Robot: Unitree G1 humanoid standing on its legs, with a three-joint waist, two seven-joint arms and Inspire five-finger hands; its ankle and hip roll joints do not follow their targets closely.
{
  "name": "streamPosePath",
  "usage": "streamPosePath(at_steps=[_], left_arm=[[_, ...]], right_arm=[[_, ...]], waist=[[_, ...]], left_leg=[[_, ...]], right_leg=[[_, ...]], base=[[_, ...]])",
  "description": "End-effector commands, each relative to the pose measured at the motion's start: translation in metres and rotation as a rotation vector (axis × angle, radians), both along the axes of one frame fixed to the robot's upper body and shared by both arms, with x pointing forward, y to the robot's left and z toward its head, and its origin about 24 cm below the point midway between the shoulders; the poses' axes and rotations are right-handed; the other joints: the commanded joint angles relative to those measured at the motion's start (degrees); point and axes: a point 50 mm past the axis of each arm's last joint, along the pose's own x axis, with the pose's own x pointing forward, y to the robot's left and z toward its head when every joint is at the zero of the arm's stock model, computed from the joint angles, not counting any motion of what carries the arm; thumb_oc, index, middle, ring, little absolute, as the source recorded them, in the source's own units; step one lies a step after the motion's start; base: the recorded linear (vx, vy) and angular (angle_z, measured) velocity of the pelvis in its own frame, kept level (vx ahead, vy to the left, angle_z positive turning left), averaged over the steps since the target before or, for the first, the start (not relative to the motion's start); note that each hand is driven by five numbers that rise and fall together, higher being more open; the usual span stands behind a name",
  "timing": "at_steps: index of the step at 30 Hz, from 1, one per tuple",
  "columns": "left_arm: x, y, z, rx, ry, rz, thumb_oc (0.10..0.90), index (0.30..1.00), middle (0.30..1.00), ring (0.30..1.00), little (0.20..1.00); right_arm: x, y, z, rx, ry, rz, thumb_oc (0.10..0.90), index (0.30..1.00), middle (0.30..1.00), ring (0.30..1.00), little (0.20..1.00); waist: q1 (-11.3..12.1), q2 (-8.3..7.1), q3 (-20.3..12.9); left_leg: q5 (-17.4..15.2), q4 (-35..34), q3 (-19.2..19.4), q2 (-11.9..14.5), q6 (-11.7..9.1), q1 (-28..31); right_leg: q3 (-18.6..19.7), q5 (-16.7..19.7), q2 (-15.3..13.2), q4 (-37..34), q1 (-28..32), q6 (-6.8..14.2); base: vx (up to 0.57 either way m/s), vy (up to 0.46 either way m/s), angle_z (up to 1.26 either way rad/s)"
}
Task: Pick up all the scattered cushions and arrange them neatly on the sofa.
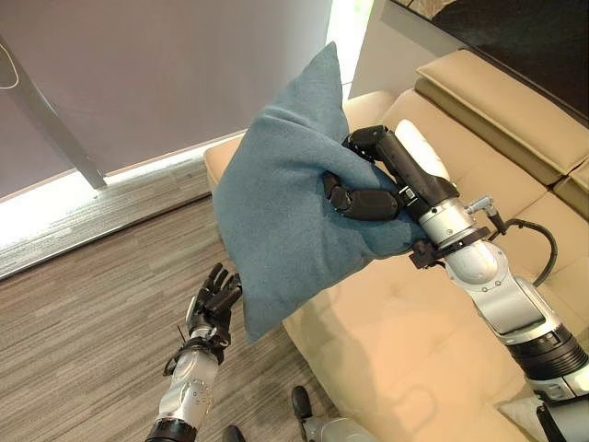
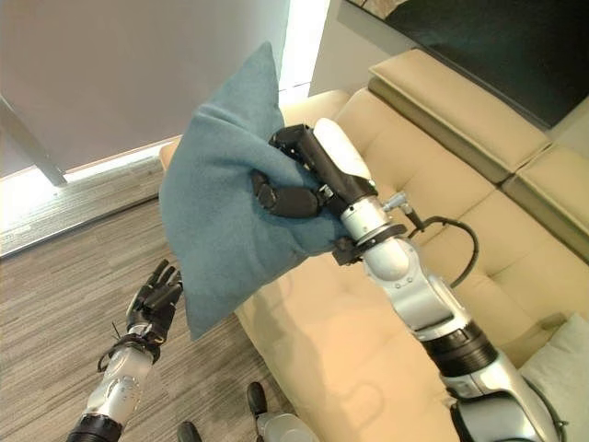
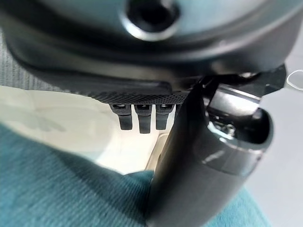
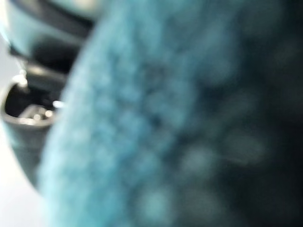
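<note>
A teal cushion point(image 1: 281, 198) hangs in the air over the far end of the beige sofa point(image 1: 433, 322), one corner pointing up. My right hand point(image 1: 363, 198) is shut on its right edge, thumb across the front, fingers behind the cloth. The same cushion point(image 4: 165, 118) presses close against the right wrist camera. My left hand point(image 1: 213, 304) is low over the wood floor, just left of the cushion's bottom corner, its fingers straight and apart, holding nothing. The teal cloth point(image 3: 61, 189) lies beyond its thumb in the left wrist view.
A pale cushion point(image 2: 566, 368) lies at the sofa's near right end. The sofa's backrest point(image 1: 502, 110) runs along the right. Grey wood floor point(image 1: 83, 322) spreads to the left, with a slanted pale post point(image 1: 55, 124) before a grey wall.
</note>
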Motion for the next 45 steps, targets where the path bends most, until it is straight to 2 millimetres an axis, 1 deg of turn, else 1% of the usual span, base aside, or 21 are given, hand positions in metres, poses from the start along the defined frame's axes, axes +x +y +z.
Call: streamPosePath(at_steps=[1,4,6,10,15,16,19,21,28,30,31,32,36,37,38,39,40,41,42,44,45], left_arm=[[0.016,-0.019,0.024,-0.008,-0.158,-0.127,0.8,0.9,0.9,0.9,0.9],[0.017,-0.027,0.02,-0.021,-0.14,-0.152,0.8,0.9,0.9,0.9,0.9],[0.017,-0.04,0.014,-0.042,-0.105,-0.197,0.8,0.9,0.9,0.9,0.9],[0.017,-0.06,0.011,-0.049,-0.086,-0.271,0.8,0.9,0.9,0.9,0.9],[0.01,-0.09,0.004,-0.11,-0.05,-0.363,0.8,0.9,0.9,0.9,0.9],[0.01,-0.09,0.004,-0.11,-0.05,-0.363,0.8,0.9,0.9,0.9,0.9],[0.005,-0.106,0.0,-0.136,-0.025,-0.41,0.8,0.9,0.9,0.9,0.9],[0.007,-0.109,0.003,-0.142,-0.034,-0.409,0.8,0.9,0.9,0.9,0.9],[0.009,-0.101,0.011,-0.114,-0.077,-0.408,0.8,0.9,0.9,0.9,0.9],[0.009,-0.096,0.011,-0.103,-0.089,-0.414,0.8,0.9,0.9,0.9,0.9],[0.011,-0.089,0.016,-0.088,-0.148,-0.396,0.8,0.9,0.9,0.9,0.9],[0.015,-0.094,0.018,-0.075,-0.142,-0.451,0.8,0.9,0.9,0.9,0.9],[0.017,-0.098,0.03,-0.096,-0.205,-0.458,0.8,0.9,0.9,0.9,0.9],[0.018,-0.094,0.037,-0.131,-0.234,-0.421,0.8,0.9,0.9,0.9,0.9],[0.018,-0.094,0.037,-0.131,-0.234,-0.421,0.8,0.9,0.9,0.9,0.9],[0.016,-0.08,0.051,-0.202,-0.289,-0.355,0.8,0.9,0.9,0.9,0.9],[0.013,-0.076,0.055,-0.247,-0.307,-0.292,0.8,0.9,0.9,0.9,0.9],[0.012,-0.076,0.055,-0.247,-0.305,-0.292,0.8,0.9,0.9,0.9,0.9],[0.007,-0.071,0.052,-0.248,-0.293,-0.25,0.8,0.9,0.9,0.9,0.9],[0.006,-0.059,0.042,-0.229,-0.253,-0.183,0.8,0.9,0.9,0.9,0.9],[0.006,-0.059,0.042,-0.229,-0.253,-0.183,0.8,0.9,0.9,0.9,0.9]], right_arm=[[-0.034,0.027,0.063,0.297,-0.345,0.245,0.4,0.3,0.3,0.3,0.3],[-0.036,0.031,0.066,0.313,-0.352,0.269,0.4,0.3,0.3,0.3,0.3],[-0.038,0.04,0.07,0.34,-0.365,0.312,0.4,0.3,0.3,0.3,0.3],[-0.042,0.049,0.077,0.375,-0.391,0.359,0.4,0.3,0.3,0.3,0.3],[-0.046,0.057,0.083,0.413,-0.406,0.404,0.4,0.3,0.3,0.3,0.3],[-0.046,0.057,0.083,0.413,-0.406,0.404,0.4,0.3,0.3,0.3,0.3],[-0.049,0.06,0.085,0.431,-0.426,0.418,0.4,0.3,0.3,0.3,0.3],[-0.05,0.062,0.087,0.427,-0.438,0.418,0.4,0.3,0.3,0.3,0.3],[-0.049,0.056,0.085,0.419,-0.446,0.387,0.4,0.3,0.3,0.3,0.3],[-0.047,0.051,0.083,0.4,-0.441,0.361,0.4,0.3,0.3,0.3,0.3],[-0.038,0.048,0.077,0.38,-0.408,0.324,0.4,0.3,0.3,0.3,0.3],[-0.036,0.049,0.076,0.376,-0.401,0.323,0.4,0.3,0.3,0.3,0.3],[-0.026,0.046,0.071,0.326,-0.368,0.275,0.4,0.3,0.3,0.3,0.3],[-0.023,0.042,0.067,0.301,-0.362,0.238,0.4,0.3,0.3,0.3,0.3],[-0.023,0.042,0.067,0.301,-0.362,0.238,0.4,0.3,0.3,0.3,0.3],[-0.024,0.031,0.066,0.271,-0.372,0.189,0.4,0.3,0.3,0.3,0.3],[-0.025,0.025,0.064,0.269,-0.379,0.156,0.4,0.3,0.3,0.3,0.3],[-0.025,0.024,0.063,0.269,-0.378,0.155,0.4,0.3,0.3,0.3,0.3],[-0.027,0.019,0.057,0.285,-0.379,0.122,0.4,0.3,0.3,0.3,0.3],[-0.025,0.011,0.054,0.293,-0.37,0.085,0.4,0.3,0.3,0.3,0.3],[-0.025,0.011,0.054,0.293,-0.37,0.085,0.4,0.3,0.3,0.3,0.3]], waist=[[0.82,-1.61,-11.86],[0.67,-1.51,-11.82],[0.29,-1.36,-11.87],[-0.08,-1.16,-11.79],[-0.22,-1.09,-11.73],[-0.2,-1.08,-11.73],[-0.3,-1.2,-11.58],[-0.32,-1.22,-11.48],[0.15,-1.31,-11.27],[0.41,-1.34,-11.28],[0.65,-1.54,-11.32],[0.62,-1.55,-11.43],[1.14,-1.62,-11.32],[1.67,-1.79,-11.27],[1.64,-1.8,-11.28],[2.34,-1.97,-11.12],[2.7,-2.03,-10.97],[2.72,-2.06,-11.06],[3.31,-2.31,-10.92],[3.82,-2.84,-10.88],[3.8,-2.85,-10.87]], left_leg=[[-8.66,0.29,-0.46,-2.53,1.23,2.81],[-8.68,0.29,-0.38,-2.55,1.3,2.9],[-8.69,0.29,-0.25,-2.52,1.42,2.99],[-8.72,0.29,-0.02,-2.59,1.58,3.11],[-8.74,0.29,0.23,-2.65,1.83,3.22],[-8.75,0.29,0.23,-2.64,1.84,3.22],[-8.74,0.29,-0.04,-2.68,1.91,3.08],[-8.7,0.29,-0.05,-2.69,1.93,2.98],[-8.54,0.29,0.0,-2.6,1.86,2.92],[-8.48,0.29,-0.11,-2.59,1.8,2.9],[-8.42,0.29,-0.42,-2.64,1.76,2.9],[-8.41,0.29,-0.44,-2.63,1.73,2.89],[-8.39,0.29,-0.99,-2.75,1.65,2.71],[-8.32,0.29,-1.38,-2.76,1.59,2.58],[-8.32,0.29,-1.41,-2.76,1.59,2.57],[-8.21,0.29,-1.96,-2.74,1.6,2.36],[-8.19,0.29,-2.2,-2.76,1.63,2.21],[-8.2,0.29,-2.25,-2.76,1.64,2.21],[-8.17,0.29,-2.66,-2.8,1.67,2.16],[-8.11,0.29,-2.94,-2.81,1.66,2.17],[-8.1,0.29,-2.96,-2.81,1.66,2.17]], right_leg=[[-3.17,-6.9,-3.39,4.09,1.23,7.34],[-3.03,-6.92,-3.36,4.21,1.21,7.32],[-2.69,-6.95,-3.39,4.38,1.16,7.28],[-2.3,-6.82,-3.32,4.58,0.98,7.28],[-2.0,-6.7,-3.31,4.61,0.8,7.26],[-1.99,-6.7,-3.31,4.61,0.8,7.26],[-2.01,-6.69,-3.34,4.71,0.66,7.27],[-1.96,-6.59,-3.26,4.75,0.47,7.29],[-2.05,-6.5,-3.29,4.52,0.48,7.27],[-2.26,-6.45,-3.34,4.29,0.59,7.29],[-2.61,-6.44,-3.44,4.19,0.75,7.35],[-2.7,-6.5,-3.48,4.07,0.82,7.38],[-3.32,-6.45,-3.64,3.78,1.07,7.33],[-3.74,-6.44,-3.77,3.64,1.19,7.33],[-3.77,-6.44,-3.78,3.63,1.21,7.33],[-4.37,-6.54,-3.85,3.47,1.47,7.27],[-4.67,-6.56,-3.9,3.47,1.47,7.22],[-4.72,-6.57,-3.91,3.47,1.48,7.22],[-5.02,-6.68,-3.87,3.45,1.64,7.15],[-5.27,-6.9,-3.8,3.41,1.9,7.02],[-5.29,-6.91,-3.81,3.4,1.92,7.02]], base=[[0.0,0.0,0.0],[0.0,0.0,0.0],[0.0,0.009,-0.02],[0.0,0.008,-0.07],[0.0,0.004,-0.06],[0.0,0.0,0.0],[0.0,0.0,0.0],[-0.02,-0.019,-0.03],[-0.01,-0.009,-0.04],[0.0,0.0,0.0],[0.0,0.0,0.0],[0.0,0.0,0.0],[-0.01,-0.002,0.03],[0.0,-0.01,0.04],[-0.02,-0.019,0.08],[-0.02,-0.017,0.08],[-0.01,-0.017,0.09],[0.0,-0.029,0.1],[0.01,-0.032,0.12],[0.0,-0.034,0.15],[-0.01,-0.021,0.15]])
